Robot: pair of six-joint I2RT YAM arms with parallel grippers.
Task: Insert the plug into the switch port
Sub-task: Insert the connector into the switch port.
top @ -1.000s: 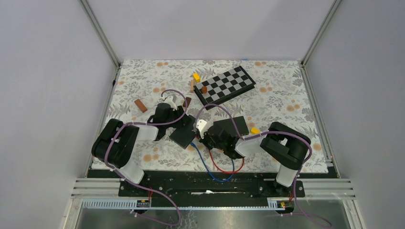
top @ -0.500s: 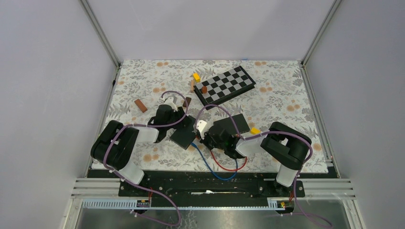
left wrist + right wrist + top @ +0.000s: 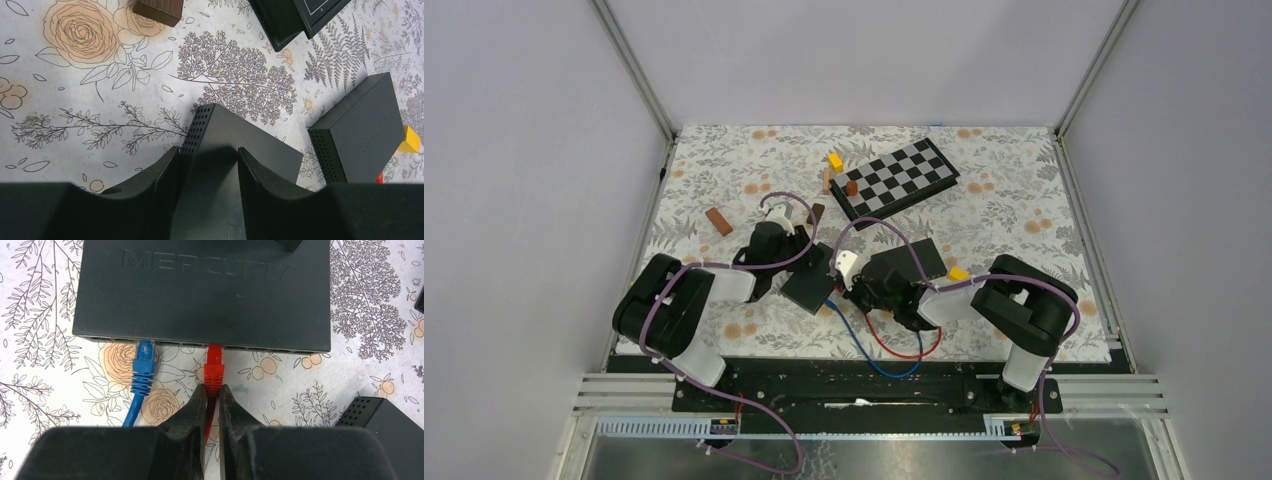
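— Since the floral cloth [image 3: 1024,200] fills most of the overhead view, what is the biggest thing on it?
— The chessboard [image 3: 894,177], upper middle. Below it, near centre frame, lies a black box, and just left of that the switch.
— And the arms?
— The left gripper [image 3: 207,152] has its fingers apart, astride a corner of the switch. Whether they press it I cannot tell from the wrist view. The right gripper [image 3: 212,390] is pinched on the tail of the red plug [image 3: 214,365].
— Where is that plug?
— Its nose is in a port on the switch's front face, mid-frame in the right wrist view. A blue plug [image 3: 144,362] sits in a port to its left. A yellow block [image 3: 835,160] sits at the chessboard's left corner, and a brown block [image 3: 718,221] lies further left.
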